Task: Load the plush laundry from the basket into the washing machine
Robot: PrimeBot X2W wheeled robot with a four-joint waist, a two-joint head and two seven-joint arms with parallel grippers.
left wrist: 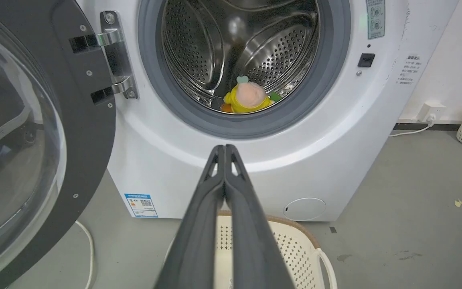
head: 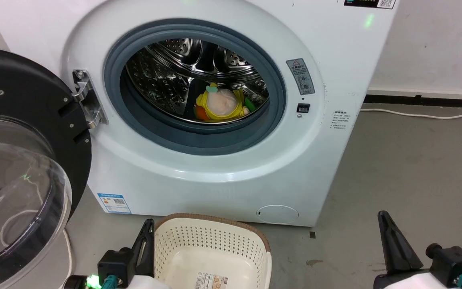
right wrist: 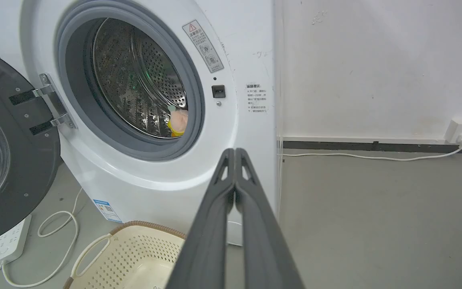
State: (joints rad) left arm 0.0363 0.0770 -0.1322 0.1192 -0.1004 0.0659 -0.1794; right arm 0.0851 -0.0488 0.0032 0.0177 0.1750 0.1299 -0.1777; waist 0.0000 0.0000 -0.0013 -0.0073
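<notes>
Left claw (head: 148, 228) is hovering at the lower left of the head view, just beside the left rim of the basket (head: 215, 241); its two long dark fingers (left wrist: 199, 224) are pressing together tip to tip and gripping nothing; right claw (head: 384, 220) is hovering well apart to the right, over bare grey floor (head: 415, 168), its fingers likewise pressing together with nothing between them; both are pointing toward the washing machine (head: 215, 176); the plush laundry (head: 219, 105) is lying inside the shiny perforated drum (head: 163, 80), at the bottom and a little right of centre, its round pale-pink face turning outward, with yellow around it and orange and green peeking at the sides; the black-framed clear door (head: 22, 100) is standing wide open on its hinge at the machine's left; the cream basket is sitting on the floor just before the machine's lower front edge, a printed label (head: 213, 279) showing on its bottom; a white cable (right wrist: 60, 241) is looping across the floor beneath the open door, beside a white power strip (right wrist: 10, 241).
</notes>
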